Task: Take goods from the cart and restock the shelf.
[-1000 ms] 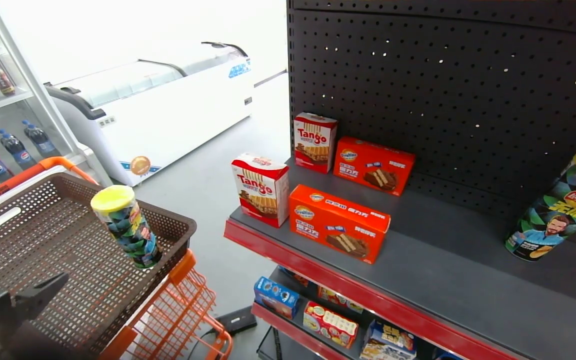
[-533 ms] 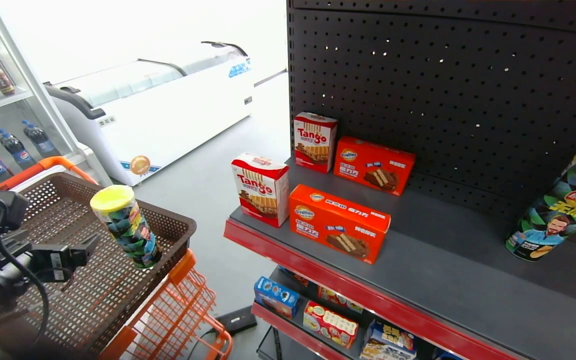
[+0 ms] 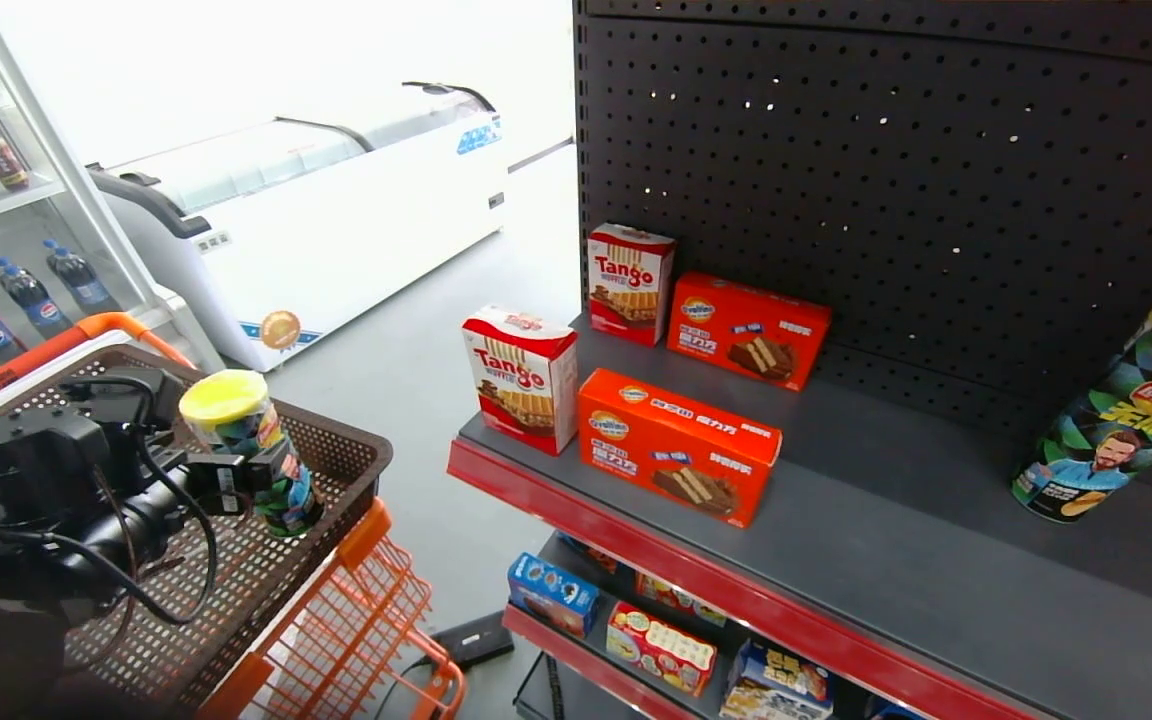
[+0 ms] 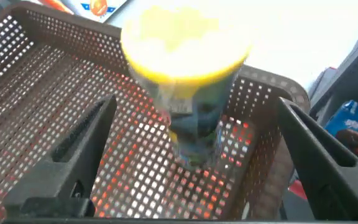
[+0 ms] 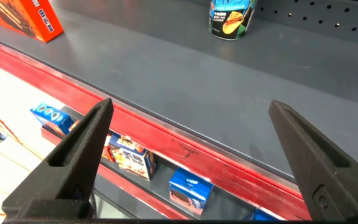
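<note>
Bracketing the tall printed snack can with yellow plastic lid (image 3: pixel 236 420), the left gripper (image 4: pixel 196 104) has its fingers apart.
The dark grey metal shelf (image 3: pixel 886 520), right, carries four cardboard snack boxes (image 3: pixel 676 445) and a second such can (image 3: pixel 1116 420) standing at its far right end. The brown perforated plastic basket (image 3: pixel 336 430) on the orange wire cart (image 3: pixel 386 610), near left, contains the one can, standing by its right rim. I judge it light, smooth, easy to tip or dent: grip mid-body. The right gripper (image 5: pixel 191 107), fingers apart too, hangs in front of the shelf.
</note>
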### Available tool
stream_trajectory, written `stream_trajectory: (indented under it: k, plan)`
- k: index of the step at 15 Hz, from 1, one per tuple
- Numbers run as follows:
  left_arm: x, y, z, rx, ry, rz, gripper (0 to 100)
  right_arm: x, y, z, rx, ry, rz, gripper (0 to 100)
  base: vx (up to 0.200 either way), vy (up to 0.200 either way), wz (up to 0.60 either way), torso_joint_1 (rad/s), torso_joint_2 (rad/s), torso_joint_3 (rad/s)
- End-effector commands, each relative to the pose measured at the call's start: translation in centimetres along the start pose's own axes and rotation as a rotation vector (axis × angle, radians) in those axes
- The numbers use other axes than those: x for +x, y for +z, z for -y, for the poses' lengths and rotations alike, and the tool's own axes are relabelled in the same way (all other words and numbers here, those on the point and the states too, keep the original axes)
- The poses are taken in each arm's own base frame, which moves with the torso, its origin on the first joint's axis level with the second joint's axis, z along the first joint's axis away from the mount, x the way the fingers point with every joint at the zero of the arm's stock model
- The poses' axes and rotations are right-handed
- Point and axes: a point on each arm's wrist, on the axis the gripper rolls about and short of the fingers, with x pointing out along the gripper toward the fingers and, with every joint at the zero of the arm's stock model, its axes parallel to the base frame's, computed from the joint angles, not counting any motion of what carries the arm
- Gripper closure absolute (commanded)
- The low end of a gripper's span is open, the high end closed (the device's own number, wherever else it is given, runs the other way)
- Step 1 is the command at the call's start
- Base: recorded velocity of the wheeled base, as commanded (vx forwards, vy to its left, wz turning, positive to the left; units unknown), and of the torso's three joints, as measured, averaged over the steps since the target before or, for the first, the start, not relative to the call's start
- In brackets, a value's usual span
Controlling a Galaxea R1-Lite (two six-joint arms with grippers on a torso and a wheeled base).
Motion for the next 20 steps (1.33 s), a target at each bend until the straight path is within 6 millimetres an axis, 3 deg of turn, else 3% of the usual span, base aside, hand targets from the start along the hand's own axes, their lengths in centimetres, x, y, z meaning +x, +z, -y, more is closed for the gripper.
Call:
stream_trajectory:
  k: [1, 12, 13, 20]
  plan:
    - [2.3, -1.6, 0.3, 0.007, -0.003, -0.028, 0, 0.0, 0.0, 0.0, 0.0, 0.0, 0.001, 0, 0.0, 0.0, 0.0, 0.0, 0.0, 0.0]
    - [9.0, -4.4, 0.1, -0.004, 0.027, 0.021, 0, 0.0, 0.0, 0.0, 0.0, 0.0, 0.001, 0, 0.0, 0.0, 0.0, 0.0, 0.0, 0.0]
    - [9.5, -4.6, 0.1, -0.005, 0.028, 0.027, 100, 0.0, 0.0, 0.0, 0.0, 0.0, -0.001, 0, 0.0, 0.0, 0.0, 0.0, 0.0, 0.0]
    - [9.9, -3.8, 0.3, 0.005, 0.047, 0.072, 100, 0.0, 0.0, 0.0, 0.0, -0.002, 0.001, 0, 0.0, 0.0, 0.0, 0.0, 0.0, 0.0]
